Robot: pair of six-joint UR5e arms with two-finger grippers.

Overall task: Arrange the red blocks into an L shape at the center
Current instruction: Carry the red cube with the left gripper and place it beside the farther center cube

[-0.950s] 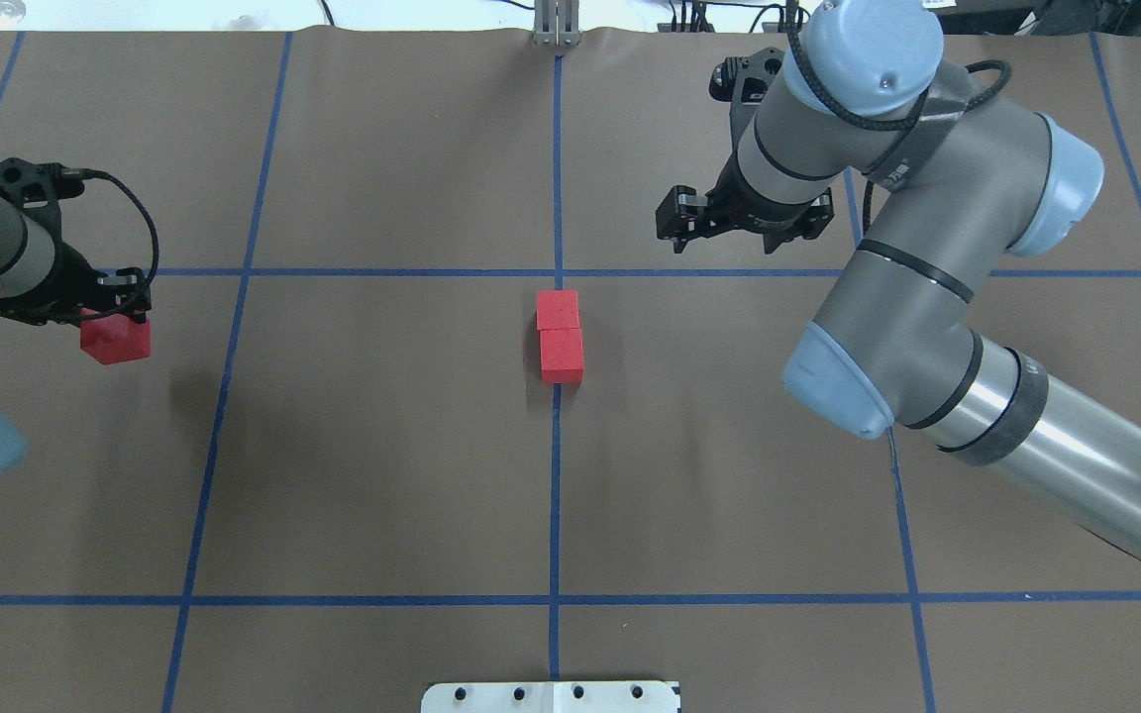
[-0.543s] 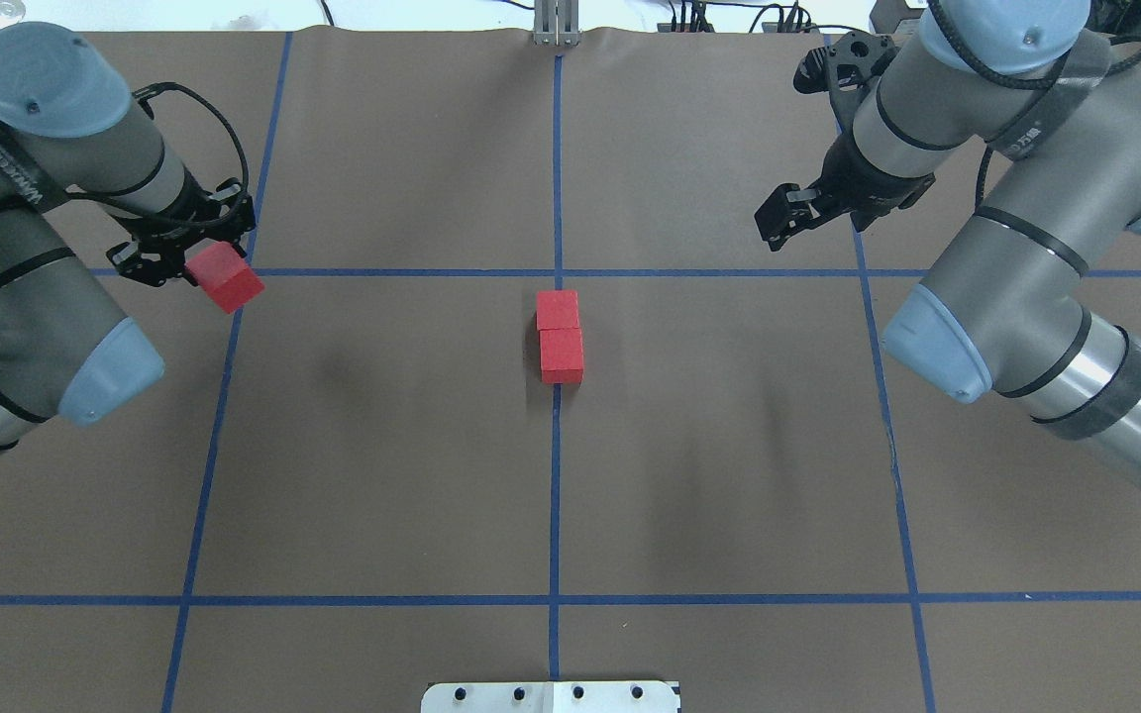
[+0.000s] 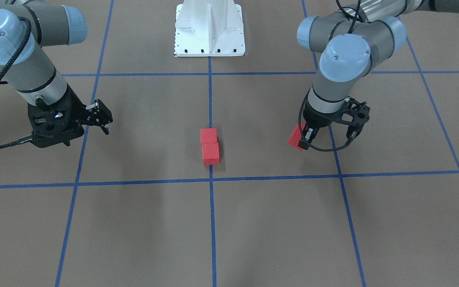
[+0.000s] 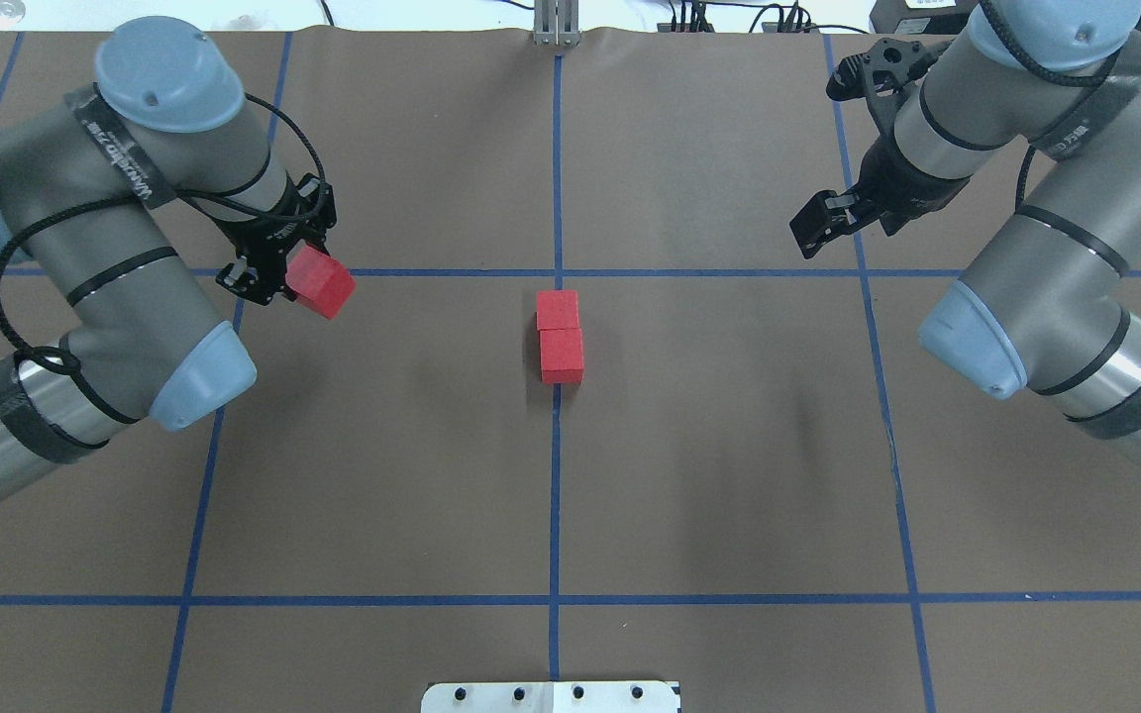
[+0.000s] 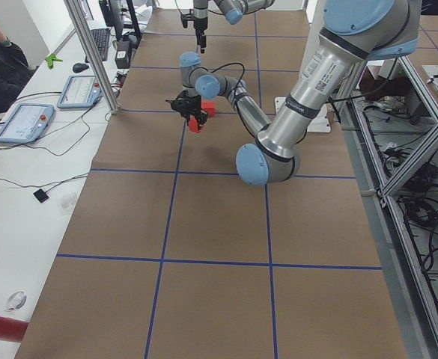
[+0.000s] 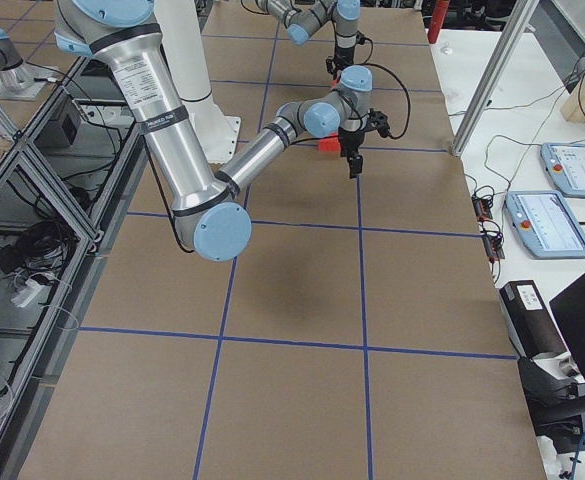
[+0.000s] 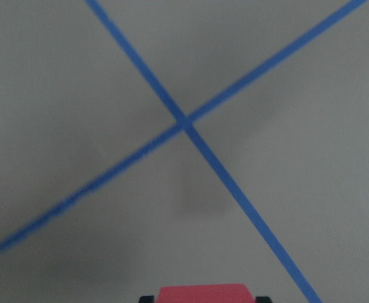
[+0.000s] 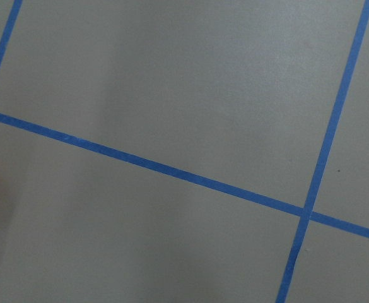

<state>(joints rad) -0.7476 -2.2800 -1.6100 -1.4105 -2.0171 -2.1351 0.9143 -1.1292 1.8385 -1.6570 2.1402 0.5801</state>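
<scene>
Two red blocks [image 4: 561, 337] lie touching end to end on the middle blue tape line at the center [image 4: 491, 396]; they also show in the front view [image 3: 209, 145]. My left gripper [image 4: 301, 275] is shut on the third red block [image 4: 325, 285] and holds it above the surface, left of the pair. The front view shows the same grip [image 3: 304, 137] on that block [image 3: 294, 139]. Its top edge shows at the bottom of the left wrist view [image 7: 203, 294]. My right gripper [image 4: 814, 228] is open and empty, far right of the pair.
The white metal base [image 4: 551, 696] sits at the near edge, also in the front view [image 3: 209, 40]. Blue tape lines divide the brown surface into squares. Both arms' elbows hang over the outer squares.
My left gripper has carried its red block to the right, toward the pair. My right gripper has drawn back to the right, away from the center. The two blocks have not moved.
</scene>
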